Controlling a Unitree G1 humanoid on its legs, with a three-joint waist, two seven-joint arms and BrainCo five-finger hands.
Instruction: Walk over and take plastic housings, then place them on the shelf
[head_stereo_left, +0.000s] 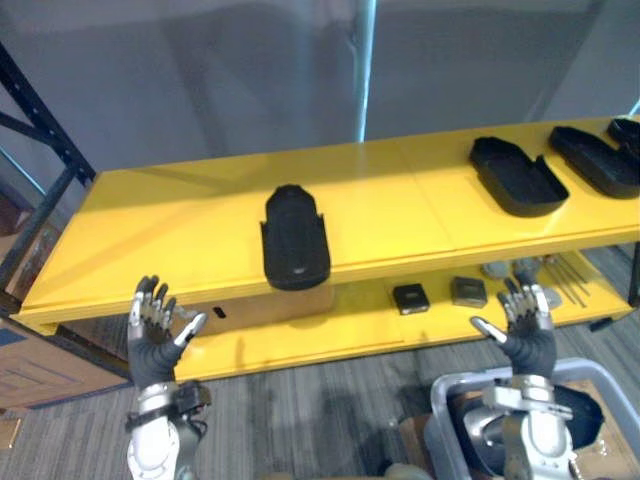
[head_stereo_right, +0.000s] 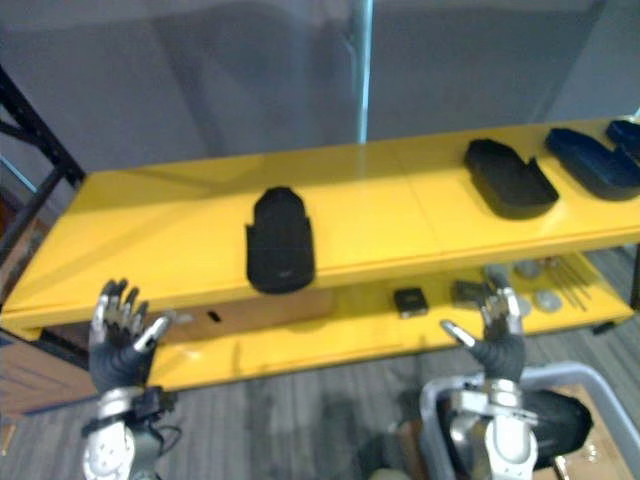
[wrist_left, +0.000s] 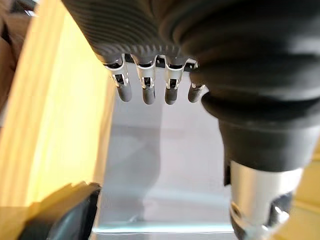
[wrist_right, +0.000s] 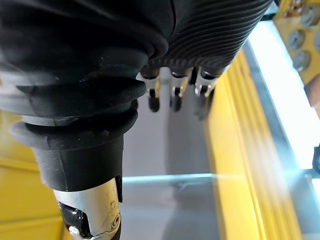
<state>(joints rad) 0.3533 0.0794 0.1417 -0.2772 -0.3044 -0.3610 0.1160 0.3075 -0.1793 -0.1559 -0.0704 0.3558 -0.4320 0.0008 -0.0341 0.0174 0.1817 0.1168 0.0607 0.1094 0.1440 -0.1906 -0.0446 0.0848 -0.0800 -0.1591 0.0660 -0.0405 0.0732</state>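
Both hands are raised, fingers straight and spread wide, holding nothing: left hand (head_stereo_left: 152, 342) at lower left, right hand (head_stereo_left: 527, 342) at lower right. The central housing (head_stereo_left: 296, 238) lies at the front edge of the yellow shelf (head_stereo_left: 150, 230), above and between the hands, touching neither. Three more housings (head_stereo_left: 517, 175) lie at upper right. Two small black boxes (head_stereo_left: 410, 297) sit on the lower shelf (head_stereo_left: 330, 337).
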